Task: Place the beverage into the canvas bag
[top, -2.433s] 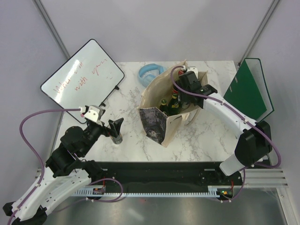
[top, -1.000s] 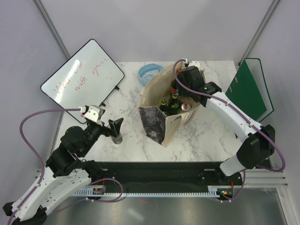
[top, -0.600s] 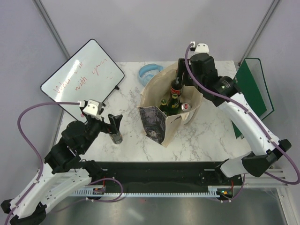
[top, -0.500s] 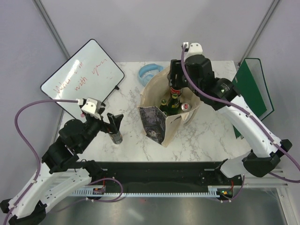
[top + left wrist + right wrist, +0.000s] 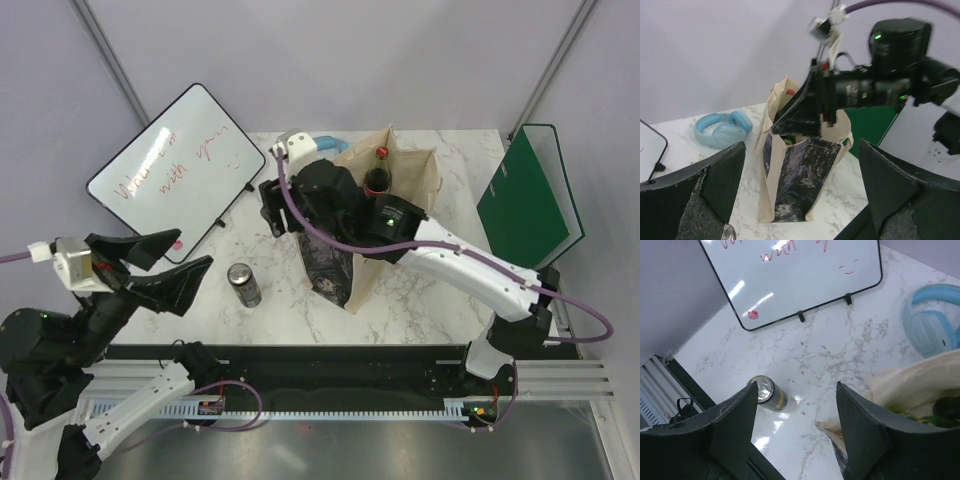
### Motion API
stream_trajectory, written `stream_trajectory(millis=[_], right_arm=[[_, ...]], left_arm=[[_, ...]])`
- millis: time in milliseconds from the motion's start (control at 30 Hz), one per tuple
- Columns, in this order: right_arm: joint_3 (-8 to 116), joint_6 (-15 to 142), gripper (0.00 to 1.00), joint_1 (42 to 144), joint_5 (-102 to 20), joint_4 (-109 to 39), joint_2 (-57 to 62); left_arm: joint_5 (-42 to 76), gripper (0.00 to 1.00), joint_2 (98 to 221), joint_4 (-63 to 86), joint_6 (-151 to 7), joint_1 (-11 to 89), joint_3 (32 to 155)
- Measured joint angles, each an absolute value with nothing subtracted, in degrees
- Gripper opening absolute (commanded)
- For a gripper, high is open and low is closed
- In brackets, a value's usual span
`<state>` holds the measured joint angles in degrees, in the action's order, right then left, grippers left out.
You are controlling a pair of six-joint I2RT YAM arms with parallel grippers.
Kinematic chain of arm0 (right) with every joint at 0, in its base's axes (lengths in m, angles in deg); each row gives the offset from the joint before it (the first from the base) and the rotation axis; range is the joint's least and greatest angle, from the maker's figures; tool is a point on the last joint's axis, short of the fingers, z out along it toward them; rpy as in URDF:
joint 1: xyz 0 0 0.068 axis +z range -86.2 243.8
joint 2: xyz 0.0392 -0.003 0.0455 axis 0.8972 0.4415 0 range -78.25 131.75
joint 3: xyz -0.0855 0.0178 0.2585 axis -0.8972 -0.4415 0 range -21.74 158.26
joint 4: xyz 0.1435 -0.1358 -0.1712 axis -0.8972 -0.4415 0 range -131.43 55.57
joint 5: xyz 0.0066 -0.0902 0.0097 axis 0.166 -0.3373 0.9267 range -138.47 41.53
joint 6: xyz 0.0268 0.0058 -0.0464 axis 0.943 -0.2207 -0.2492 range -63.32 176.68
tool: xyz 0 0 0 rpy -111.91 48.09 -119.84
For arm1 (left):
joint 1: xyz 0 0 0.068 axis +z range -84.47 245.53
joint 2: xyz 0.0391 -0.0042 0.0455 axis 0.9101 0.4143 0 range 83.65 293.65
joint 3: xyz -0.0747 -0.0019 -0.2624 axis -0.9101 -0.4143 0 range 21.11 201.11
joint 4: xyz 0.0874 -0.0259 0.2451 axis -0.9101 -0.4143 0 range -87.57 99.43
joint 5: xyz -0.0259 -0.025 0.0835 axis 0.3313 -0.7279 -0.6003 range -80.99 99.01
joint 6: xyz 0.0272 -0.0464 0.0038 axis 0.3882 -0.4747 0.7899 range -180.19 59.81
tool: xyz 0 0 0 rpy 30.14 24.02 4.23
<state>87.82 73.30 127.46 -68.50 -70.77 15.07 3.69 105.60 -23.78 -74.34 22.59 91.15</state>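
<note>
The beverage, a grey-and-gold can (image 5: 243,285) with a silver top, stands on the marble left of the canvas bag (image 5: 405,175). The beige bag stands upright with its dark printed face (image 5: 800,180) toward the arms. A dark bottle with a red cap (image 5: 378,175) shows in its mouth. My right gripper (image 5: 268,207) hangs open over the table left of the bag; in its wrist view the can (image 5: 767,392) sits below the left finger of the right gripper (image 5: 797,386). My left gripper (image 5: 187,253) is raised high and open, empty, left of the can and apart from it.
A whiteboard (image 5: 175,155) with red writing leans at the back left. Blue headphones (image 5: 935,325) lie behind the bag. A green binder (image 5: 525,195) stands at the right edge. Black rails run along the table's near edge.
My right arm came up out of the bag's mouth and swung left over the table toward the can. My left arm rose and drew back from the can. The can stayed put.
</note>
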Motion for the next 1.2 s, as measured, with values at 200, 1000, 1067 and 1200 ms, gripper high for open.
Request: stream_trajectory(millis=[200,1000,1067,1200], right_arm=[[92.6,72.9,0.72,129.5,-64.4,-68.6,24.6],[97.4,73.4,0.75,131.8,-55.2,-69.8,44.6],[97.2,73.4,0.76,131.9,-54.8,-69.7,44.9],[95.9,73.4,0.76,132.0,-54.8,-69.7,45.3]], left_arm=[[6.2,1.0,101.9,-23.5,-75.1,22.6,92.0],[6.4,1.0,97.3,-22.6,-76.5,22.6,88.2],[6.2,1.0,97.1,-22.1,-76.5,22.6,87.7],[6.1,1.0,97.0,-21.7,-76.5,22.6,86.9]])
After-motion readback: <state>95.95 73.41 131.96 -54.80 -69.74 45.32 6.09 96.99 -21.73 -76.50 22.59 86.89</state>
